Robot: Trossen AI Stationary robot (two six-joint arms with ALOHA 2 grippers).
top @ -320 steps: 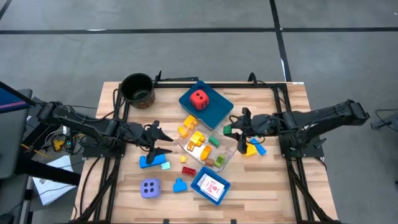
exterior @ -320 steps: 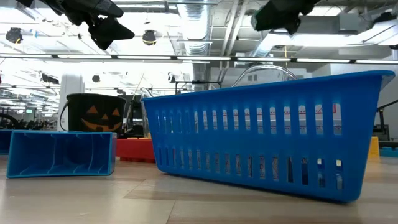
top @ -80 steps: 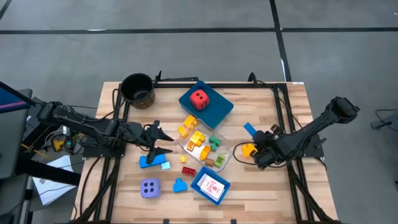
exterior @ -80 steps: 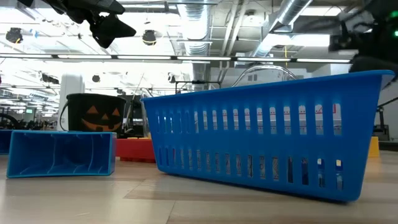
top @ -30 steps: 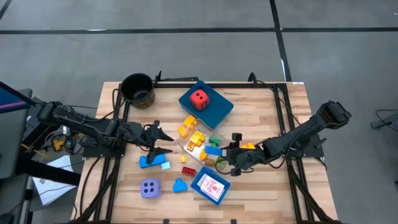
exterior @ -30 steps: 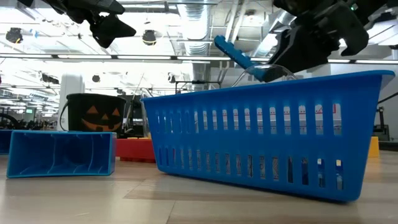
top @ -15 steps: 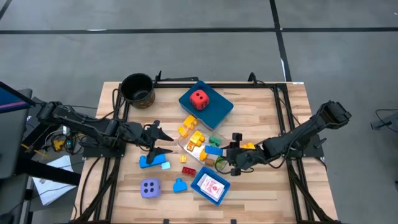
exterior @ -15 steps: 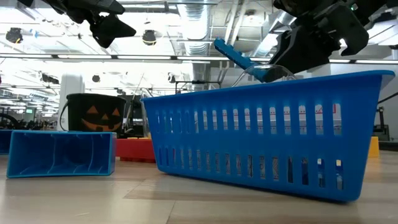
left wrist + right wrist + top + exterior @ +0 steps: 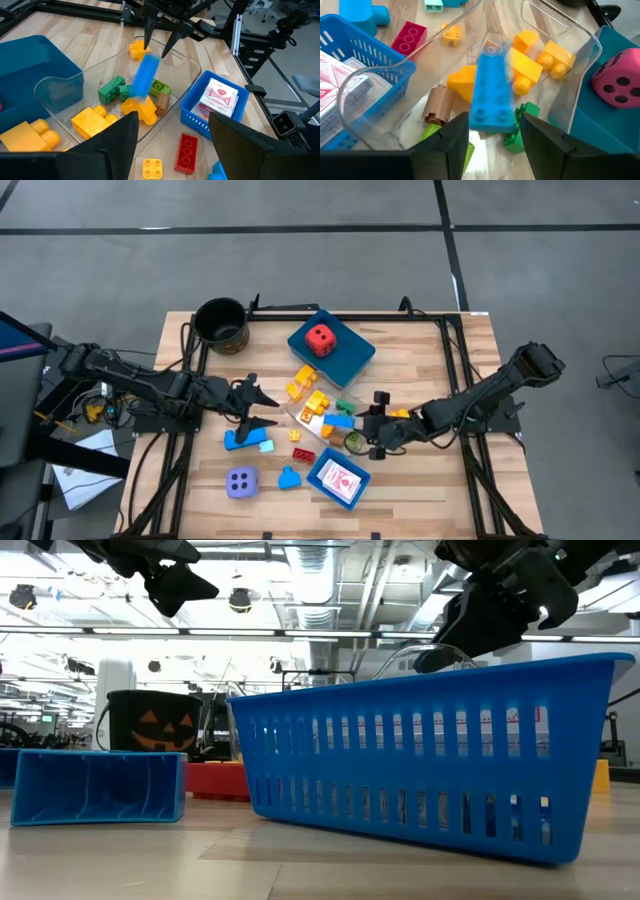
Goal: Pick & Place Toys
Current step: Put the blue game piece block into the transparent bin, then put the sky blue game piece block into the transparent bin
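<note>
My right gripper hangs open over the clear tray in the middle of the table; it also shows in the left wrist view. A long blue brick is blurred just below its fingers, above the yellow and green bricks that lie in the tray. I cannot see any finger touching it. My left gripper is open and empty left of the tray, above the table. The red die sits on a blue tray; the lavender die lies on the table near the front.
A blue basket holding white red-printed cards stands in front of the clear tray. A dark pot is at the far left. Loose red, yellow and blue bricks lie on the table around the tray.
My right gripper has let go of the long blue brick. Half a second ago the brick stuck out slanting from its fingers above the clear tray; now it has dropped below them toward the bricks in the tray. The gripper itself has stayed over the tray.
</note>
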